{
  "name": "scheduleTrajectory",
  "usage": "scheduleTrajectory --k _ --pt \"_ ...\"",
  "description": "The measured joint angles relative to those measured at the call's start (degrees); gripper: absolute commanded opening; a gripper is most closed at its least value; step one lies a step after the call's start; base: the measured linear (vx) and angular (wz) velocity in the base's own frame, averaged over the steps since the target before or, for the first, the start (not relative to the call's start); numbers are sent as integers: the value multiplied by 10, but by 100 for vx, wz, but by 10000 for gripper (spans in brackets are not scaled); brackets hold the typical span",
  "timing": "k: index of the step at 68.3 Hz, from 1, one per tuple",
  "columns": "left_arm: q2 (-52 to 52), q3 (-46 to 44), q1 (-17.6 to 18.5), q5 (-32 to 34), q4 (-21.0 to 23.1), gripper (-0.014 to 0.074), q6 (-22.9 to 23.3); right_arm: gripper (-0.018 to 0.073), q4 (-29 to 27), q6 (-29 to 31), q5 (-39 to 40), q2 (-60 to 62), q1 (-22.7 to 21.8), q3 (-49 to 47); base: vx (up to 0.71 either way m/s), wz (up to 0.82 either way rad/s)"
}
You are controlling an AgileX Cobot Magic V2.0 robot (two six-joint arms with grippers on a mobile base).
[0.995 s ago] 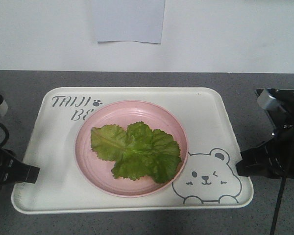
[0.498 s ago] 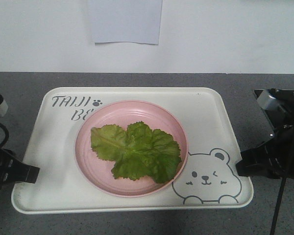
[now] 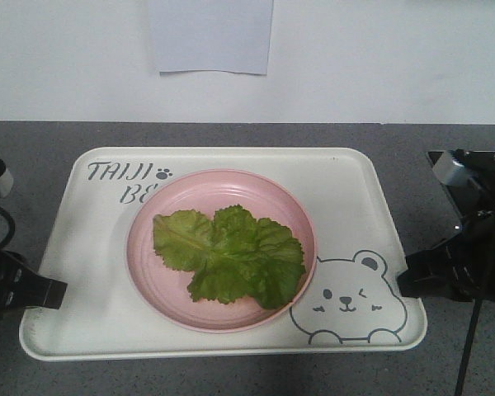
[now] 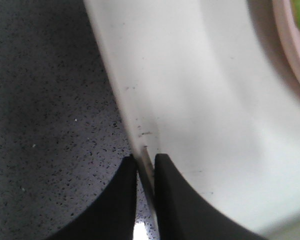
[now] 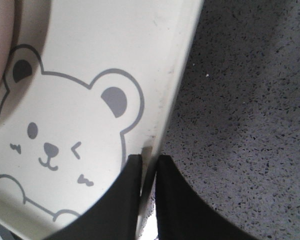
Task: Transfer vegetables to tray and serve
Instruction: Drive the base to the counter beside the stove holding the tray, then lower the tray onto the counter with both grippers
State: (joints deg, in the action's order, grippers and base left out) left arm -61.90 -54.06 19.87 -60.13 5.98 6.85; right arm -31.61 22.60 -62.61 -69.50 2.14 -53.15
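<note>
My left hand (image 4: 145,167) & right hand (image 5: 149,165) both pinch tray (image 3: 346,177) rim; vegetables (image 3: 229,254) on pink plate (image 3: 190,191).

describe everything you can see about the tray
The tray is a large cream-white rectangle, plastic-looking, with rounded corners and a raised rim. It is held level above the grey speckled counter. Grey "TAIJI" lettering marks one corner, a winking bear another. A pink plate of lettuce sits on it. The left gripper and right gripper each pinch a side rim.

left tool (image 4: 145,165) low at the left side, fingers nearly closed; right tool (image 5: 149,165) opposite, likewise pinched
</note>
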Motion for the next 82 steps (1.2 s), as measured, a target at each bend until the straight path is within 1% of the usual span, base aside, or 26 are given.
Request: scheduleTrajectory --k 26,51,62,82 --pt "0 0 0 0 0 -6 0 -1 0 0 0 0 0 0 0 0" --pt "-1 0 0 18 -1 -6 0 -1 0 0 14 0 0 0 0 0" --pt "-22 0 0 28 -10 -6 0 -1 -1 0 26 -13 0 0 0 0" --pt "-96 0 0 55 -23 -6 0 -1 -3 2 49 -91 0 0 0 0"
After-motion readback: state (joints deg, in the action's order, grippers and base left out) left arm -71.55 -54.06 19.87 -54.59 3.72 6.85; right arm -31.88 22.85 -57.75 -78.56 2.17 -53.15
